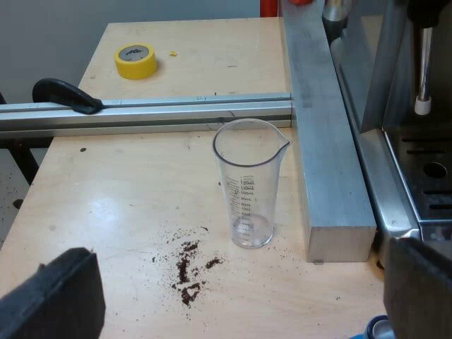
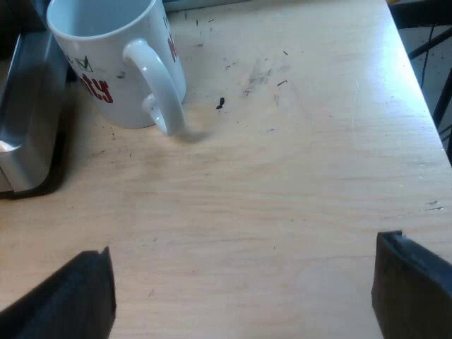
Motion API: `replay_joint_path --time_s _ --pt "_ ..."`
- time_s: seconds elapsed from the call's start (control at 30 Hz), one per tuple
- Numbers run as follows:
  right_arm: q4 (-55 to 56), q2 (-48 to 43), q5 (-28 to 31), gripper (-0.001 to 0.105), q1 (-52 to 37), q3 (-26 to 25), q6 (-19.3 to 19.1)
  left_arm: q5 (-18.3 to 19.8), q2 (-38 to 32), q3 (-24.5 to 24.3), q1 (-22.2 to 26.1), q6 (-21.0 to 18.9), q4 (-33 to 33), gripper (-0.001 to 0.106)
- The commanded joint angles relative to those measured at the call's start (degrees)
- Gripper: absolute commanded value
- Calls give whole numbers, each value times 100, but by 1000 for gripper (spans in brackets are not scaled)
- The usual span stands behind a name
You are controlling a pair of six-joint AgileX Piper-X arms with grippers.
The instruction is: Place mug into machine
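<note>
Mug [image 2: 113,63] stands upright on the bench [image 2: 282,198], just beside the steel edge of the espresso machine [image 2: 25,141]. Its handle [image 2: 159,85] is turned out toward open bench. Right tool [image 2: 240,289] is released, fingers wide apart with nothing between them. It hangs over bare wood, apart from the mug. A few dark specks lie near the handle.

Left tool [image 1: 236,304] is likewise released and empty, over the bench near a measuring glass [image 1: 247,187]. The glass stands upright and looks empty, beside a scatter of coffee grounds [image 1: 187,272]. An aluminium bar [image 1: 332,141] lies between the glass and the machine's drip tray [image 1: 424,162]. A yellow tape roll [image 1: 136,60] sits well apart, beyond a cross rail [image 1: 176,113].

Progress, as we judge it: nothing done yet. The mug is not gripped, not lifted and not in the machine. What is left is to close in on the mug, take hold, carry it over and set it on the drip tray.
</note>
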Motion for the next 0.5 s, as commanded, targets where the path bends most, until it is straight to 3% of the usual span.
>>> replay_joint_path --time_s 0.03,0.37,0.5 --pt "-46 -200 0 75 20 -37 -40 34 -797 -15 -9 -1 -57 81" --pt "-46 -200 0 75 20 -37 80 140 -797 -15 -9 -1 -57 81" --pt "-28 -134 -256 75 20 -88 68 1053 -712 -15 -9 51 -67 81"
